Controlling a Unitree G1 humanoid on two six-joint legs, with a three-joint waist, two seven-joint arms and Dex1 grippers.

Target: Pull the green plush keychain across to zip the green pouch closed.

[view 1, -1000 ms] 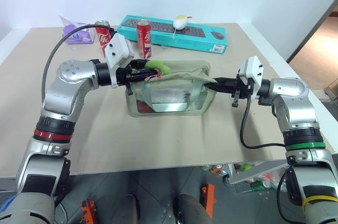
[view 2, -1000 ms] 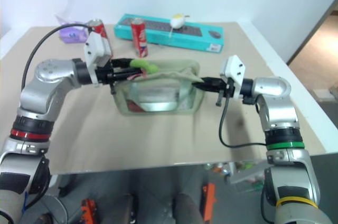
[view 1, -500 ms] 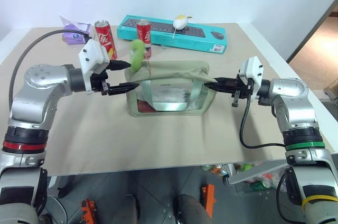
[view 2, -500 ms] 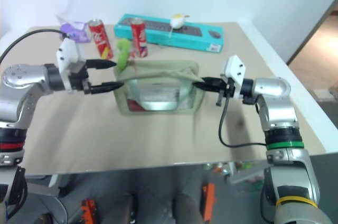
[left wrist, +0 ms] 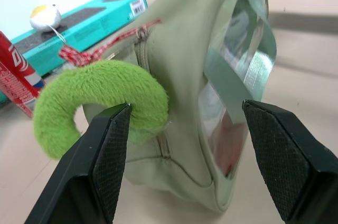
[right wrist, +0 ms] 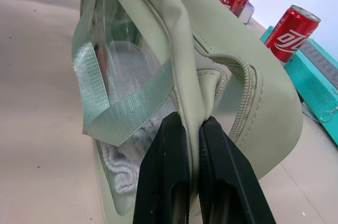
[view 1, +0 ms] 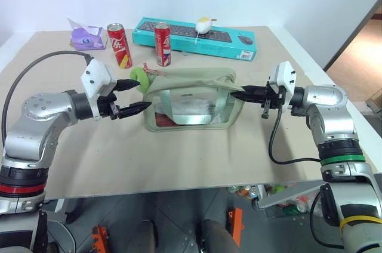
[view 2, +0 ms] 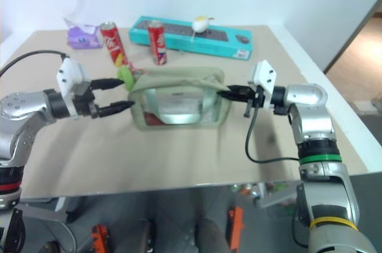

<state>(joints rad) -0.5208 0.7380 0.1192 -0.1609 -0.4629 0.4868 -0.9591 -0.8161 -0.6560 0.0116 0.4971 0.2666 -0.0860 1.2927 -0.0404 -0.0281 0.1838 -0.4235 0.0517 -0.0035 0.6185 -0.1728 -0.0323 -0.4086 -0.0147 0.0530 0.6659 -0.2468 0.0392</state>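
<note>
Item: green pouch, mid-table; my R gripper is clamping its end fabric. Green plush keychain is hanging at opp. end, touching my L gripper, jaws spread, gripping nothing. Zip is looking closed; prob. just letting go left.
</note>
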